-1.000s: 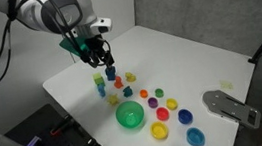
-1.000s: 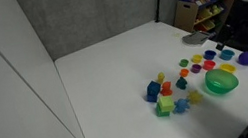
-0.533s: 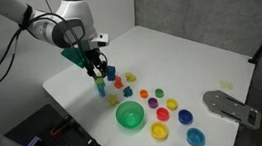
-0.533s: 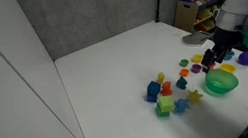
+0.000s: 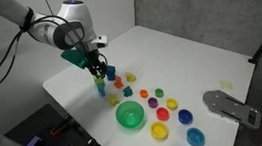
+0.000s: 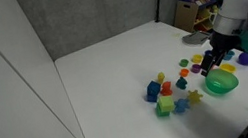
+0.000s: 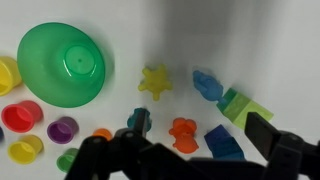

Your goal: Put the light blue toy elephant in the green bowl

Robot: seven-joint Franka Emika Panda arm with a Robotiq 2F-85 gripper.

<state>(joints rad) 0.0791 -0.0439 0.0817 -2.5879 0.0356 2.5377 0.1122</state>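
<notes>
While the pincer (image 5: 98, 74) is hovering spread wide over the desk (image 5: 179, 52), the light blue toy elephant (image 7: 207, 84) is sitting off to the side of the green bowl (image 7: 40, 50), not touching.

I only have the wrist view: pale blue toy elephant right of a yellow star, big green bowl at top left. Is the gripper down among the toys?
Observer: No. In an exterior view the gripper hangs above the toy cluster, off the white table.
Operator: Anything past the bright green round plastic bowl that I'm missing?
Observer: A small blue round bowl sits beyond the small yellow bowl, toward the table's edge.
Operator: Other obstacles?
Observer: A flat grey piece lies at the table's corner, far from the toys.
</notes>
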